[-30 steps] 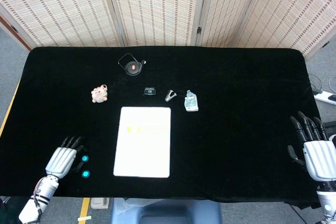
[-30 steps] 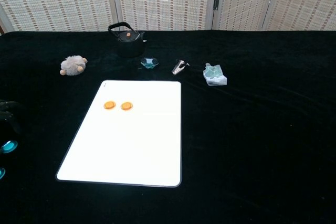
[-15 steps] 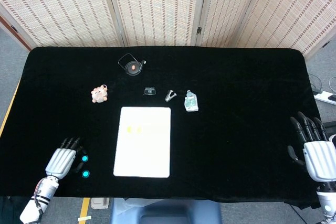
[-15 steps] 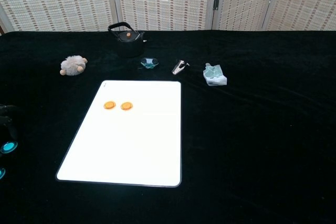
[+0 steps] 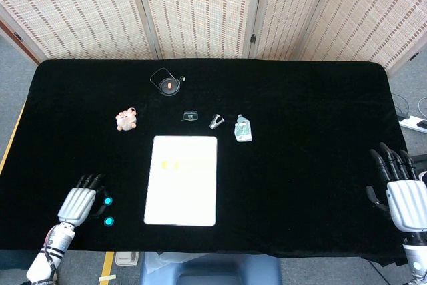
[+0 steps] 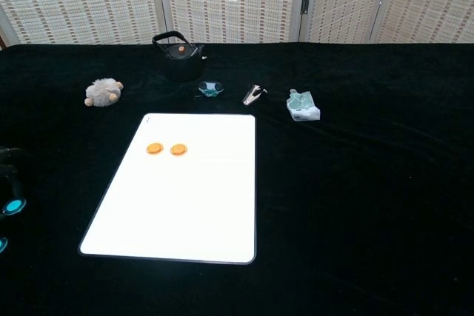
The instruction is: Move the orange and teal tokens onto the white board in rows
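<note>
The white board (image 5: 181,188) (image 6: 178,205) lies flat at the table's front centre. Two orange tokens (image 6: 154,149) (image 6: 178,149) sit side by side on its far left part; they look faint in the head view (image 5: 171,163). Two teal tokens (image 5: 107,200) (image 5: 109,221) lie on the black cloth left of the board, and the chest view shows them at its left edge (image 6: 12,206). My left hand (image 5: 77,203) rests flat just left of them, fingers stretched forward, holding nothing. My right hand (image 5: 403,195) hovers at the far right edge, fingers spread and empty.
Behind the board stand a black kettle (image 5: 167,83) (image 6: 178,53), a plush toy (image 5: 126,119) (image 6: 103,92), a small teal dish (image 5: 191,116), a metal clip (image 5: 217,121) and a pale packet (image 5: 243,129). Woven screens close off the back.
My left hand has sunk slightly and closed its fingers a little, showing less in the chest view. The tokens and board have not moved.
</note>
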Robot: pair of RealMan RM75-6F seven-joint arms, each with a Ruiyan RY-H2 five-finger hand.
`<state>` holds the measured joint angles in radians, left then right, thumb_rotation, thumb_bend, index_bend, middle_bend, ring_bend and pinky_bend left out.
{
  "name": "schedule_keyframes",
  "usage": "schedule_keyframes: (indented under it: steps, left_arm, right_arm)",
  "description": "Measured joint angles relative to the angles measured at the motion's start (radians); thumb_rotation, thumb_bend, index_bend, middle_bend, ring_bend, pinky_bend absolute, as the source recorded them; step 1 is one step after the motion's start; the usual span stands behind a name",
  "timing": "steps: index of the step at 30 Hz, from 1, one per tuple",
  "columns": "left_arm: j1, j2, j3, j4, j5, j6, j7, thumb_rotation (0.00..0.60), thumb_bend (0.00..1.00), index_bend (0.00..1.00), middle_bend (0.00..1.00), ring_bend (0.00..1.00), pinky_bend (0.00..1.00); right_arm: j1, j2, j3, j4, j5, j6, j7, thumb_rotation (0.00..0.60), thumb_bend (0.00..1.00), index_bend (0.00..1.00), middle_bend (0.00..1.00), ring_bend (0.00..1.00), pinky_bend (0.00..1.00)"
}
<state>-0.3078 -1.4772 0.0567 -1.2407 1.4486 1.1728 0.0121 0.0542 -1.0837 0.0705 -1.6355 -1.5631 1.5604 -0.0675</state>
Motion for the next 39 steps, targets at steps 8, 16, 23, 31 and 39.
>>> schedule_keyframes:
  steps: [8,16,23,31,39]
  left_arm:
    - [-0.010,0.009,-0.017,-0.015,0.021,0.013,-0.008,0.600,0.42,0.49,0.11,0.01,0.00]
    - [-0.065,0.041,-0.057,-0.082,0.045,0.005,0.012,0.600,0.42,0.49,0.11,0.01,0.00]
    - [-0.165,0.042,-0.095,-0.151,0.065,-0.079,0.033,0.600,0.42,0.49,0.11,0.01,0.00]
    - [-0.265,-0.003,-0.126,-0.194,0.065,-0.182,0.085,0.600,0.42,0.48,0.11,0.01,0.00]
    - [-0.306,-0.039,-0.128,-0.194,0.022,-0.238,0.131,0.600,0.42,0.47,0.11,0.01,0.00]
  right_arm:
    - [0.000,0.000,0.001,0.000,0.000,0.001,-0.001,0.600,0.45,0.00,0.00,0.08,0.01]
    - [-0.003,-0.001,0.002,0.006,0.004,0.005,0.006,0.600,0.45,0.00,0.00,0.07,0.01]
    - [-0.005,-0.003,0.002,0.017,0.009,0.004,0.019,0.600,0.45,0.00,0.00,0.07,0.01]
    - [-0.011,-0.003,0.001,0.030,0.018,0.005,0.033,0.600,0.45,0.00,0.00,0.07,0.01]
    - [-0.017,-0.006,0.000,0.043,0.025,0.006,0.047,0.600,0.45,0.00,0.00,0.07,0.01]
